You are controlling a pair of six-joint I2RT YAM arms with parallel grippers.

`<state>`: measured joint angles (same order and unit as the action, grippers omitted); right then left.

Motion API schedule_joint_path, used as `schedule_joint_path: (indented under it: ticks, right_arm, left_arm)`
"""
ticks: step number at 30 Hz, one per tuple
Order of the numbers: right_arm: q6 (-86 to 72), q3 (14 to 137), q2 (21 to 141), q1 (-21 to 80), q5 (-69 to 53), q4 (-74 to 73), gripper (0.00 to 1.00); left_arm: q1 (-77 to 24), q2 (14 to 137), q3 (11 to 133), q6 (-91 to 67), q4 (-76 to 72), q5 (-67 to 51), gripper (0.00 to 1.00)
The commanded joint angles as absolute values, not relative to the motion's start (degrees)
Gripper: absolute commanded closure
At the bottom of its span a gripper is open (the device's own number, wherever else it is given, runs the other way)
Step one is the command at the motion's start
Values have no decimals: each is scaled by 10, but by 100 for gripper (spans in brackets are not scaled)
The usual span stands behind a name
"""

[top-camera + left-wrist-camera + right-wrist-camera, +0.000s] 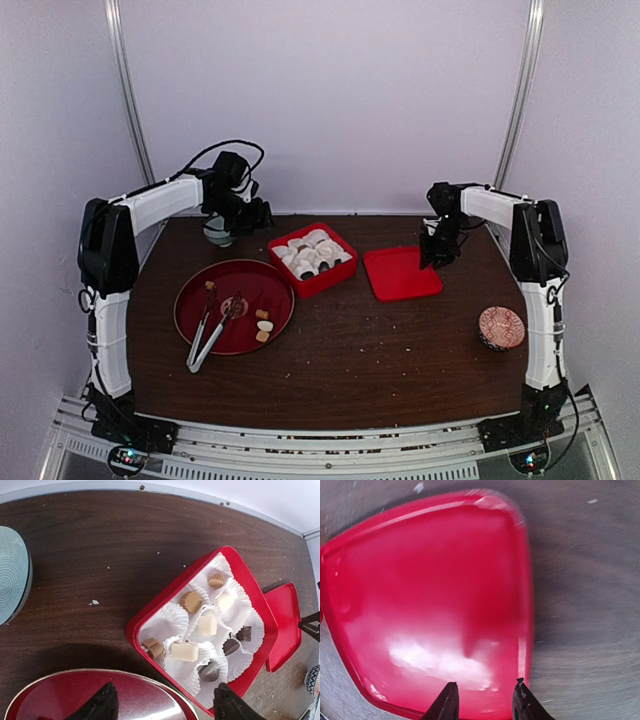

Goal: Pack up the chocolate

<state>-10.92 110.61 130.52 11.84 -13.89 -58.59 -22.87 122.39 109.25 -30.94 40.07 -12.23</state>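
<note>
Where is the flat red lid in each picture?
Top external: the red lid lies flat on the table, right of the red box.
Left wrist: only a piece of it shows at the right edge, past the box.
Right wrist: it fills most of the picture.
Shared landmark: the lid's glossy raised rim.

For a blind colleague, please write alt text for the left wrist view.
A red box lined with white paper cups holds tan, cream and dark chocolates on a dark wooden table. The open left hand hovers nearby, above a red plate.
</note>
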Motion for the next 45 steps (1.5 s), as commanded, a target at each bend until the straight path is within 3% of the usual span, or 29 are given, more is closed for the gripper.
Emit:
schedule_joint_path:
  ticks: [1, 25, 31, 45]
  right_arm:
    - [-114, 1086, 1280, 161, -140, -585, 61]
    - [-108, 810, 1136, 275, -218, -488, 60]
    - [-114, 834, 1106, 266, -154, -505, 52]
    - [-108, 912, 1167, 161, -74, -553, 53]
  left_arm:
    - [-228, 1229, 1106, -312, 387, -126, 32]
    - [-228, 1216, 1074, -302, 389, -135, 33]
    - [-228, 1209, 1067, -300, 388, -132, 33]
    - [-228, 1210, 1066, -302, 384, -132, 33]
